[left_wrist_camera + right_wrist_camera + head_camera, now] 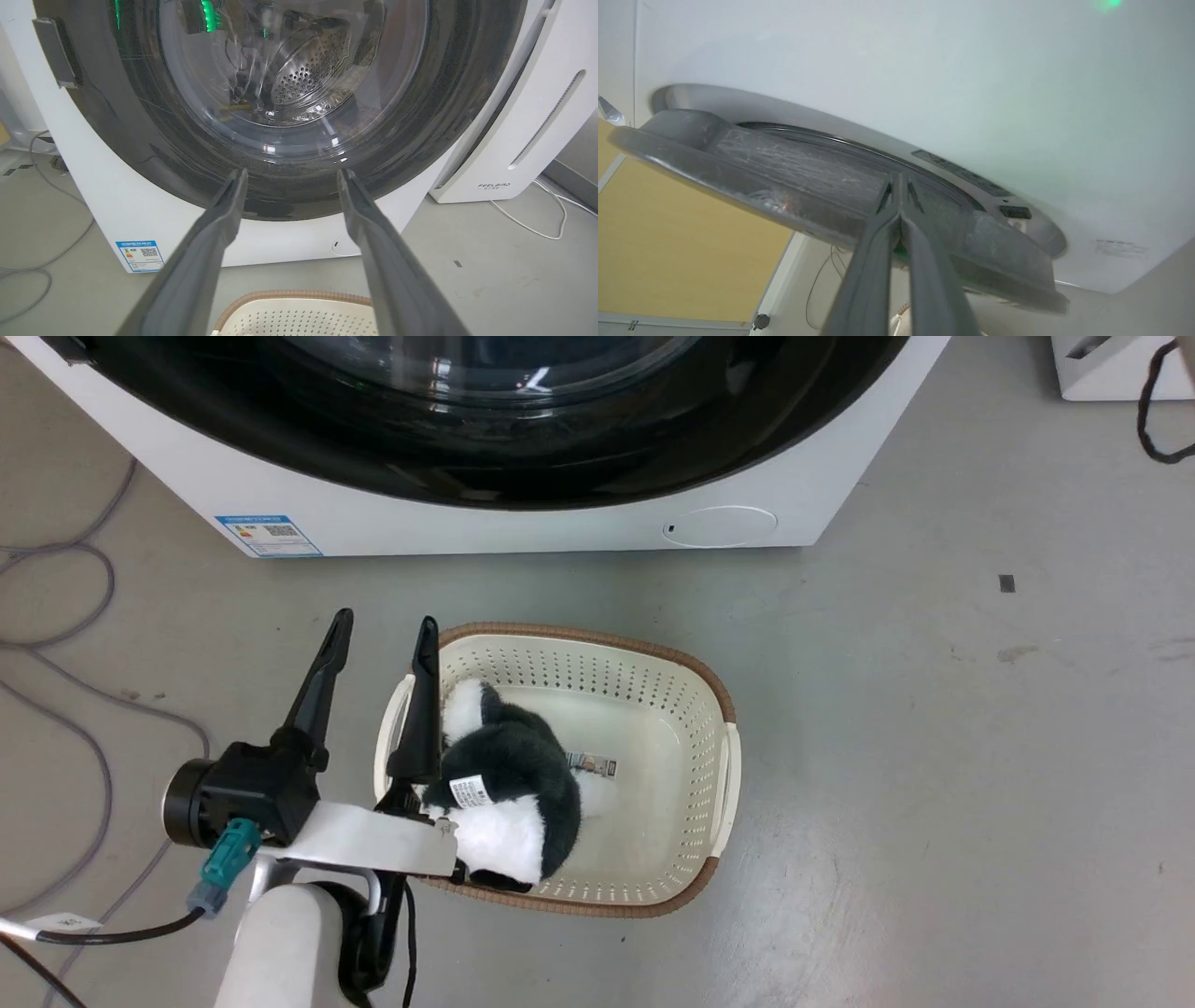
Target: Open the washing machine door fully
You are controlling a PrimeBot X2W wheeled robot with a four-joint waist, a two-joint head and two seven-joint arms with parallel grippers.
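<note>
At 12 o'clock in the head view, the washing machine door (485, 448) spans the front of the white washer (523, 532). At 8 o'clock, the left gripper (386, 618) hangs by the left rim of the basket (724, 709), jaws released and empty. In the right wrist view, the right gripper (900, 179) has its jaws clenched together, tips at the door's rim, which stands off the washer front.

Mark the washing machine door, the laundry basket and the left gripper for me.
washing machine door (126, 116): left wrist view, black ring.
laundry basket (727, 784): head view, right rim.
left gripper (386, 617): head view, between fingertips.
</note>
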